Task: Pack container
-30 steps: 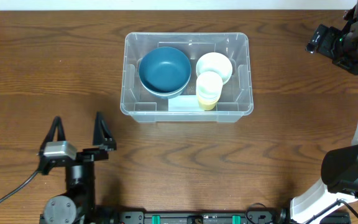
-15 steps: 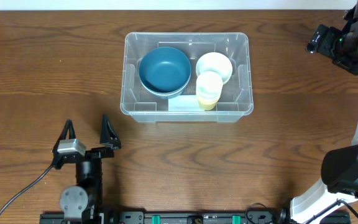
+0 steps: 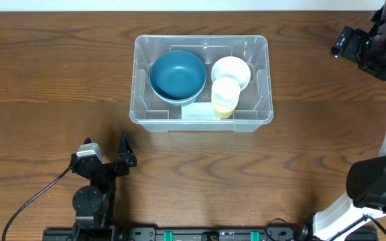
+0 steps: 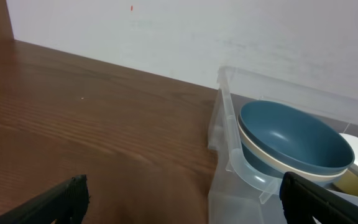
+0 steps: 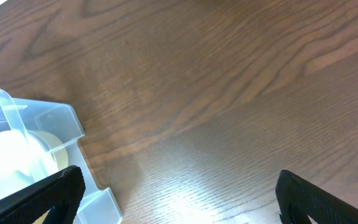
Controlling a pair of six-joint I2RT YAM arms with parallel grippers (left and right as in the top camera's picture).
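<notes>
The clear plastic container [image 3: 202,40] stands at the table's back centre with a pale label [image 3: 198,112] on its near side. Inside are a blue bowl [image 3: 177,75], a cream bowl [image 3: 231,70] and a pale yellow cup [image 3: 225,96]. My left gripper [image 3: 106,150] is open and empty, low over the table in front of the container's left corner. In the left wrist view its fingers [image 4: 185,202] frame the container's wall [image 4: 225,124] and the blue bowl [image 4: 291,137]. My right gripper [image 3: 346,41] is open and empty, raised to the container's right; the right wrist view [image 5: 179,196] shows the container's corner [image 5: 48,118].
Bare brown wood table [image 3: 45,80] lies all around the container. A white wall [image 4: 166,31] runs behind the table's far edge. The right arm's white base [image 3: 374,187] stands at the front right corner.
My left gripper has moved right and drawn back toward the table's front edge, still open and empty. The right arm and the container have not moved.
</notes>
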